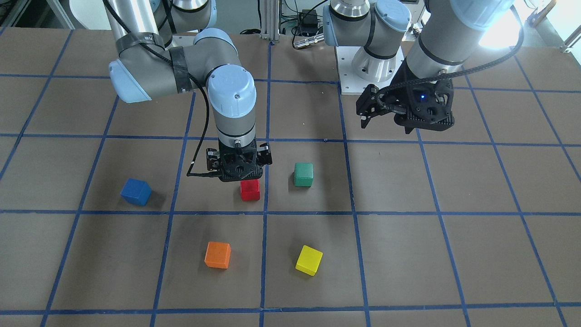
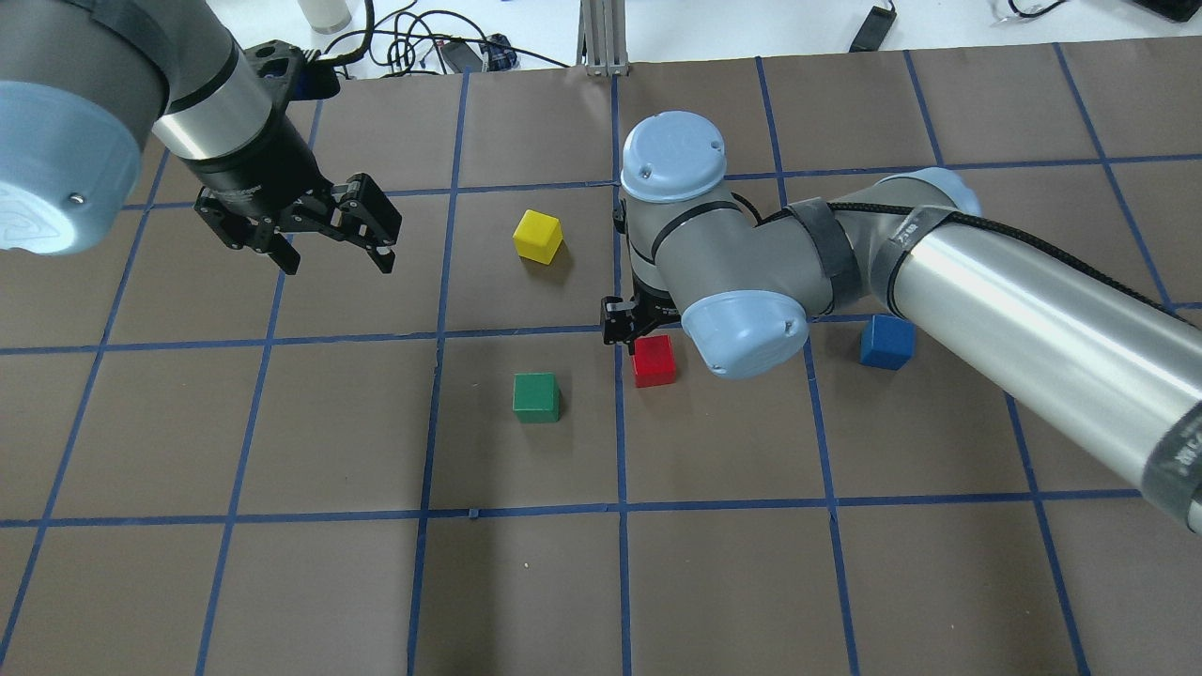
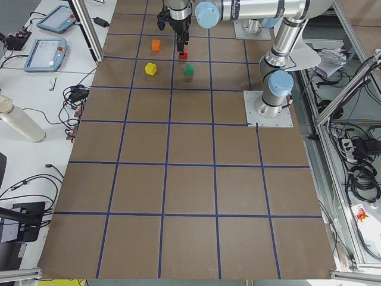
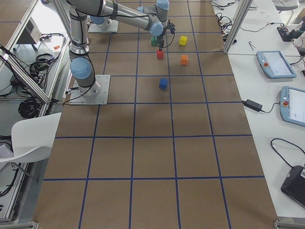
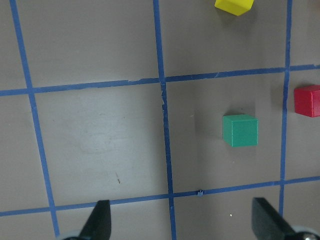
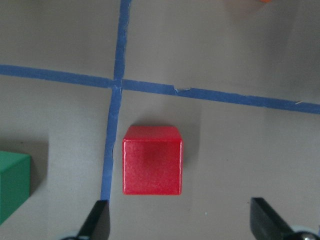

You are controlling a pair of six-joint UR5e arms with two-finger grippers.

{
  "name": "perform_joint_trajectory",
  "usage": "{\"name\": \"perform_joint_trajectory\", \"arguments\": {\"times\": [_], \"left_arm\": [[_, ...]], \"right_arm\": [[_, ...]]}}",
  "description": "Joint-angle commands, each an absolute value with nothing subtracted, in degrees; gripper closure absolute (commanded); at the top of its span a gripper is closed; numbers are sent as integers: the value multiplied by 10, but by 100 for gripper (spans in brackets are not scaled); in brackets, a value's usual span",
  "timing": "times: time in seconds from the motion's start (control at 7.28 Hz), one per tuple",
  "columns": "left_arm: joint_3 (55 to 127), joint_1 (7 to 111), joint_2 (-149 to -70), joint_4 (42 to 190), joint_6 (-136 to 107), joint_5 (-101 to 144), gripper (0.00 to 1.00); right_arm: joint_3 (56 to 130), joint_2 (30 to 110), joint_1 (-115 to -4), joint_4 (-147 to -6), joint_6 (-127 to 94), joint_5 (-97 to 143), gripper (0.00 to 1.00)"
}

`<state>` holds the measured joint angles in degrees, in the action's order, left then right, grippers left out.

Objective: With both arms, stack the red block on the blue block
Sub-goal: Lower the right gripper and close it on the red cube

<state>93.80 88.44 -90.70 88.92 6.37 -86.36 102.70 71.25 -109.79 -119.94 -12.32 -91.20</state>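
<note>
The red block (image 1: 250, 190) rests on the brown table, beside a blue tape line; it also shows in the overhead view (image 2: 654, 361). My right gripper (image 1: 239, 169) hangs just above it, open and empty. In the right wrist view the red block (image 6: 152, 160) lies below, between the lines of the two spread fingertips (image 6: 101, 220). The blue block (image 1: 135, 191) sits alone about one grid square away, also seen from overhead (image 2: 886, 342). My left gripper (image 2: 336, 266) is open and empty, raised over the table far from both blocks.
A green block (image 1: 303, 175) sits close beside the red one. A yellow block (image 1: 309, 260) and an orange block (image 1: 218, 255) lie farther out. The left arm's base plate (image 1: 358, 79) is at the robot's edge of the table.
</note>
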Motion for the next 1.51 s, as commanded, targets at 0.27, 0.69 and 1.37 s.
{"name": "perform_joint_trajectory", "arguments": {"times": [0.27,0.69,1.37], "left_arm": [[952,892,-905,883,62,-864,0],[960,894,-907,847,62,-875,0],[958,893,-908,811,62,-876,0]], "right_arm": [[1027,657,-1101,-1228,-134,-911,0],[1027,645,-1101,-1244,-134,-904,0],[1040,641,-1102,-1245,-136,-904,67]]}}
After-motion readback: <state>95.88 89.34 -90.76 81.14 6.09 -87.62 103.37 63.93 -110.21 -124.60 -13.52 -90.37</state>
